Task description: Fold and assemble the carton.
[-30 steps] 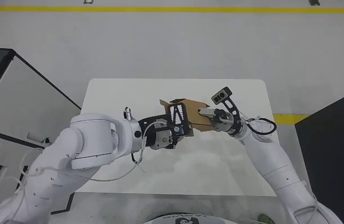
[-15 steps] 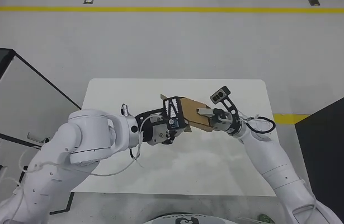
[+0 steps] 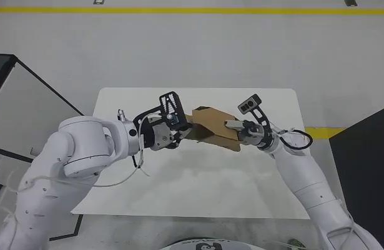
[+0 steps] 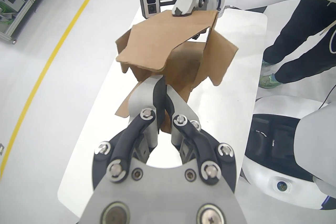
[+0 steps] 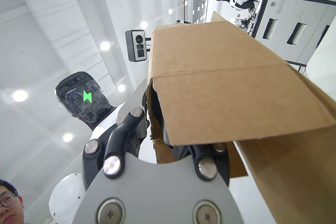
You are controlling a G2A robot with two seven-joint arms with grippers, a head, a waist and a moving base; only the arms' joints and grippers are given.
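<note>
Top view looks down on the white table. Above its far half the brown carton is held in the air, off the surface, between the two arms. The carton is partly formed into a sleeve with its broad panel uppermost. In the left wrist view its end flaps splay outward, unfolded, at the end nearer the left arm. Its cardboard faces are plain brown, and no readable writing can be made out on them. The left gripper has its fingers pressed together on a lower flap at that open end. The right gripper grips the opposite end, one finger lying on top of the upper panel and the panel's edge pinched between its fingers. From the right wrist view, the carton wall sits in that grip beside a crease line across the panel.
</note>
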